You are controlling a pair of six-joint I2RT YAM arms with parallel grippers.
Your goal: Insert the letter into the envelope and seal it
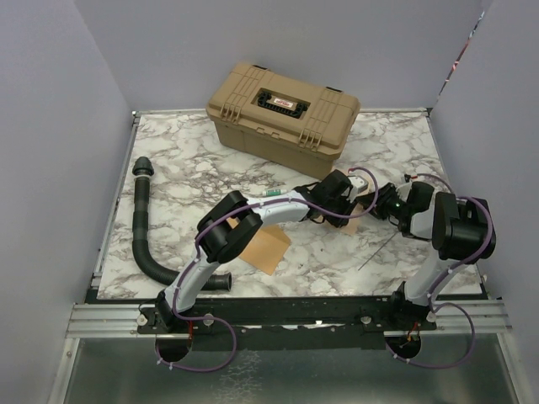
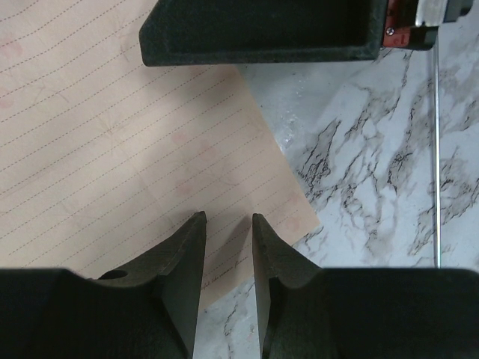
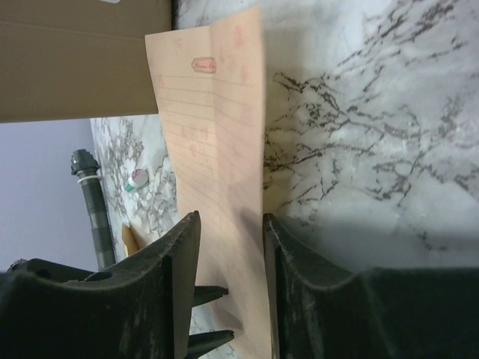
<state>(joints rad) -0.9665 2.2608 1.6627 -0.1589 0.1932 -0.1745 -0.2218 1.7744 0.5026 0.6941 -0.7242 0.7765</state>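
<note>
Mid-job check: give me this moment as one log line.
letter: not in envelope | left gripper: open over letter corner | right gripper: jaws apart astride letter edge

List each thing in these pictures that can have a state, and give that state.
tan case: lid shut.
envelope: flat on the table, partly under the left arm.
letter: unfolded, outside the envelope, between both grippers' fingers.
left gripper: fingers apart, grip unclear.
right gripper: fingers apart, grip unclear.
</note>
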